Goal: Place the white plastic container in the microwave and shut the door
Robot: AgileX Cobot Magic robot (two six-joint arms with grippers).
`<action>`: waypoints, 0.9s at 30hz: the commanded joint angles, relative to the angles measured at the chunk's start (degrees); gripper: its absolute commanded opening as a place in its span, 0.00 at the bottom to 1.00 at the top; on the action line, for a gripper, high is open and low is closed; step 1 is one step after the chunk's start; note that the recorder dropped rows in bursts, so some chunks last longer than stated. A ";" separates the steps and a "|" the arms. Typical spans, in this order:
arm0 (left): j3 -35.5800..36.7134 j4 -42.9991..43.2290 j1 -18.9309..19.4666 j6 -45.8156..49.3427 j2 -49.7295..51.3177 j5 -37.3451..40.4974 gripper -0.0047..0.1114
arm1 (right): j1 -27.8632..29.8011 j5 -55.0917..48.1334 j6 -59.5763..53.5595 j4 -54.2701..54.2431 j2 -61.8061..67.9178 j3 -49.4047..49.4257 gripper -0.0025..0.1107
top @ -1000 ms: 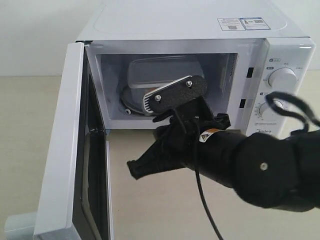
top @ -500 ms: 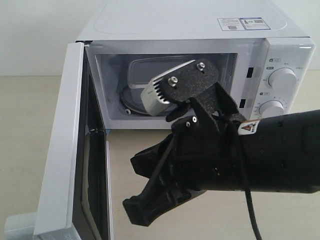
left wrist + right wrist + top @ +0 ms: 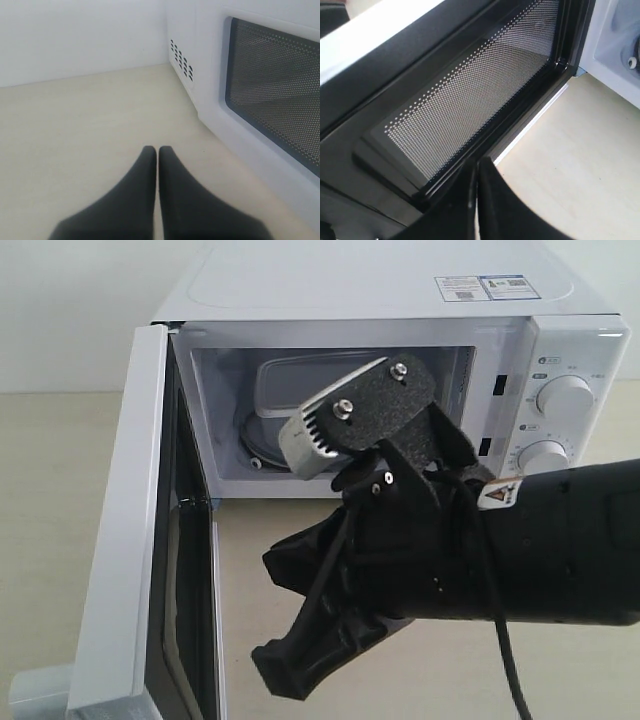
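The white plastic container (image 3: 285,380) rests on the glass turntable inside the microwave (image 3: 380,285), partly hidden by my right arm's camera mount. The door (image 3: 125,540) stands wide open on the left. My right gripper (image 3: 275,680) is out in front of the cavity, shut and empty, and points down-left at the door's black inner face (image 3: 470,100). In the right wrist view, the right gripper (image 3: 477,164) has its tips close to the lower frame of that face. My left gripper (image 3: 158,149) is shut and empty over the table beside the door's outer window (image 3: 275,95).
Beige table (image 3: 300,530) stretches in front of the microwave and, outside the door, the table (image 3: 75,125) runs to a white wall. Vent holes (image 3: 180,58) mark the microwave's side wall. Two dials (image 3: 565,395) sit at the right.
My right arm has drawn back from the cavity mouth and swung its gripper higher, toward the open door. In the last half second it moved a little. The container stays inside.
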State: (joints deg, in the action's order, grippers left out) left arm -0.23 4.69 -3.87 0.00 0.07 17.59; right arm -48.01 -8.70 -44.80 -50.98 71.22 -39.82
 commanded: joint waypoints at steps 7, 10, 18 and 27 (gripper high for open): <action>0.23 0.31 0.27 0.00 -0.07 -0.01 0.07 | 10.52 0.49 4.64 -1.39 -17.42 4.53 0.02; 0.23 0.31 0.27 0.00 -0.07 -0.01 0.07 | 17.15 3.05 5.59 -1.39 -25.55 8.91 0.02; 0.23 0.31 0.27 0.00 -0.07 -0.01 0.07 | 34.36 9.17 5.59 -1.23 -46.55 22.39 0.02; 0.23 0.31 0.27 0.00 -0.07 -0.01 0.07 | 45.17 9.37 5.96 -1.23 -65.10 32.92 0.02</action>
State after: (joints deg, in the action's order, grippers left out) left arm -0.23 4.69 -3.87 0.00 0.07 17.59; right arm -3.98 0.42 -38.97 -52.44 9.39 -8.73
